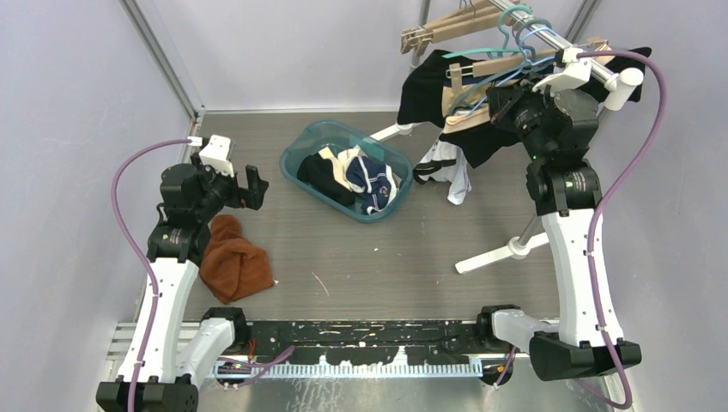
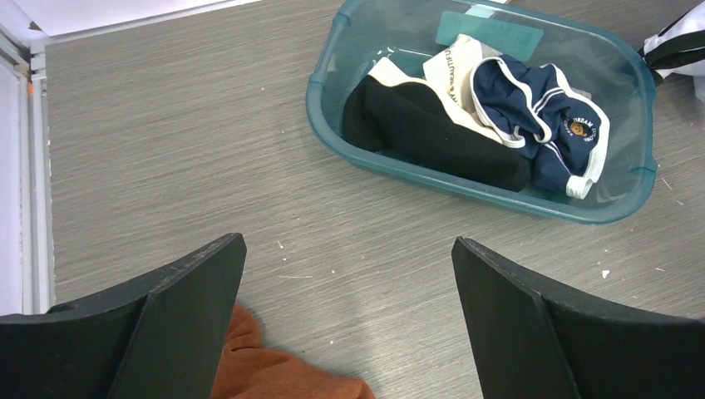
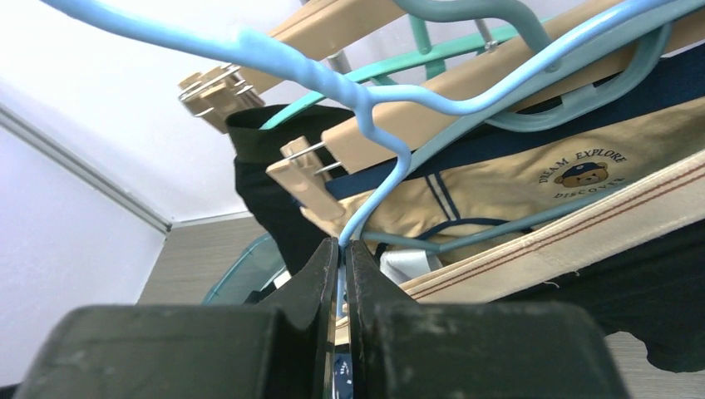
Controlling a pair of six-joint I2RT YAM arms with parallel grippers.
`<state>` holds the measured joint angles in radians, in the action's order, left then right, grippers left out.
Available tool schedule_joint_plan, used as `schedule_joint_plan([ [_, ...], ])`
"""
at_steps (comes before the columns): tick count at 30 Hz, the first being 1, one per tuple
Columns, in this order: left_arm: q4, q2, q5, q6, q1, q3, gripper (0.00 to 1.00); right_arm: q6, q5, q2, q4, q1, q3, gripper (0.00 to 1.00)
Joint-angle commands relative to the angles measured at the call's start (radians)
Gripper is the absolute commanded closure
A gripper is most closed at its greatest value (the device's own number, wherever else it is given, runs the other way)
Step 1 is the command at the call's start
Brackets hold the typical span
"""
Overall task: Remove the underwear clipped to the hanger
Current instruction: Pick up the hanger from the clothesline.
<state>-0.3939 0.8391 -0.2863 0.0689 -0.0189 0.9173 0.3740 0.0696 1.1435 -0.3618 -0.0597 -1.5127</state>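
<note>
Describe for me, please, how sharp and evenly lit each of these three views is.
Top external view: soft, even light, sharp, faint shadows by the teal basket. Left wrist view: basket sharp; the open left end effector is dark and featureless. Right wrist view: the right end effector, shut on the light-blue hanger, is blurred; the wall behind is washed out; the tan underwear print reads clearly.

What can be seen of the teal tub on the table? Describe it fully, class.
The teal tub is a see-through plastic basin, oblong with rounded corners and a thickened rim. It sits upright and open-topped on the grey table, turned at an angle to the table's edges. Inside lie a black garment, a cream piece and navy underwear with white trim, which together cover much of its floor. A rectangular label shows on the bare part of the bottom.
</note>
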Motion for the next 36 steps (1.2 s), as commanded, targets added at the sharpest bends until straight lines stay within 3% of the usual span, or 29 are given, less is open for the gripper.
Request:
schedule_joint_plan([
  [1,0.053,-0.011,-0.023,0.011,-0.003,0.003,0.02,-0.030,0.055,-0.056,0.019,-0.003,-0.019,0.94],
  [12,0.052,-0.007,-0.031,0.029,-0.003,0.005,0.02,-0.076,0.199,-0.132,-0.031,-0.003,0.072,0.99],
  [20,-0.008,0.048,-0.065,0.130,-0.002,0.060,0.02,-0.124,0.473,-0.193,-0.093,-0.003,0.137,0.99],
  [29,-0.151,0.157,-0.174,0.253,-0.034,0.195,0.02,-0.281,0.777,-0.251,-0.312,-0.003,0.132,0.99],
  [36,-0.258,0.218,-0.187,0.384,-0.149,0.256,0.02,-0.498,0.916,-0.302,-0.528,-0.003,0.133,0.99],
])
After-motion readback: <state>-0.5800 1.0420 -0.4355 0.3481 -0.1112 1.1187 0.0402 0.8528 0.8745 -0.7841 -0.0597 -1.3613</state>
